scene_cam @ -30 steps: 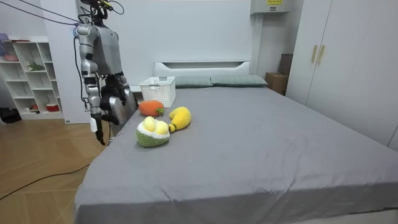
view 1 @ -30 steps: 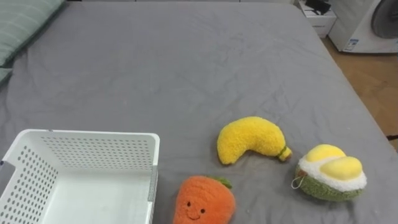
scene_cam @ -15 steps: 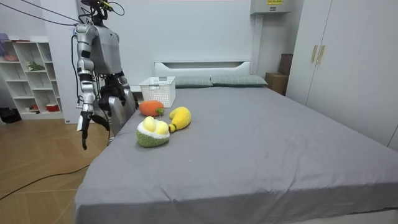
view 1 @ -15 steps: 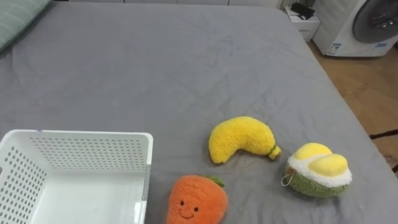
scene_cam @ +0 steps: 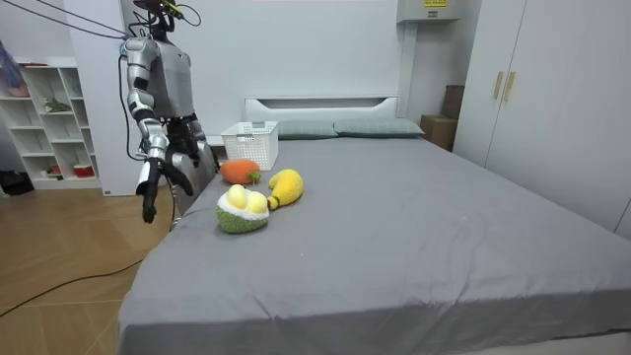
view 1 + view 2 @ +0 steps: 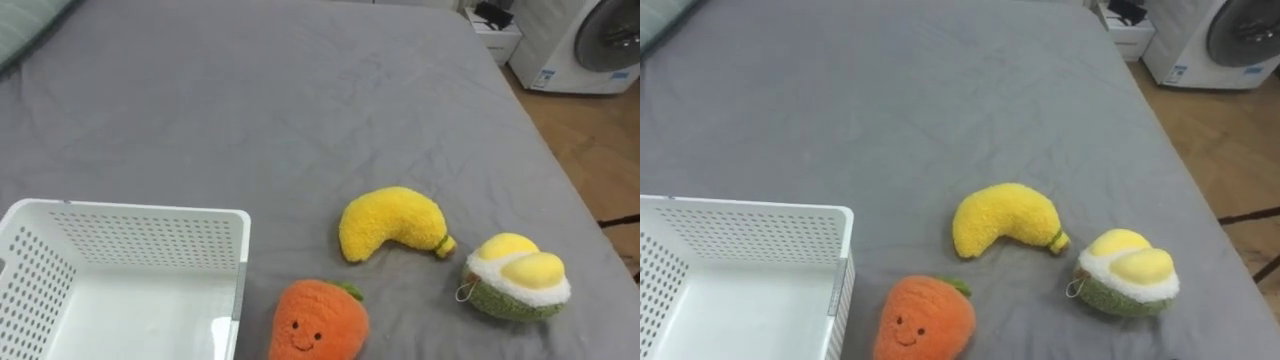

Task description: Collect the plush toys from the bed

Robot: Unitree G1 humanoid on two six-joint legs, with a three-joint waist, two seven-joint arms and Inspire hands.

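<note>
Grey bed [image 6: 300, 100], left eye view: plush banana [image 6: 391, 220], carrot [image 6: 318, 320] and durian [image 6: 515, 280] lie unmoved at lower right, beside the empty white basket [image 6: 140, 240]. Room view: at left, the right hand [image 5: 148, 200] has lifted and swung outward, grip unreadable. Collecting has probably not begun.

Fuzzy plush carrot [image 6: 318, 320], banana [image 6: 392, 222] and durian [image 6: 516, 278]; smooth perforated plastic basket [image 6: 140, 215]; matt, creased cloth bedsheet [image 6: 250, 100].
</note>
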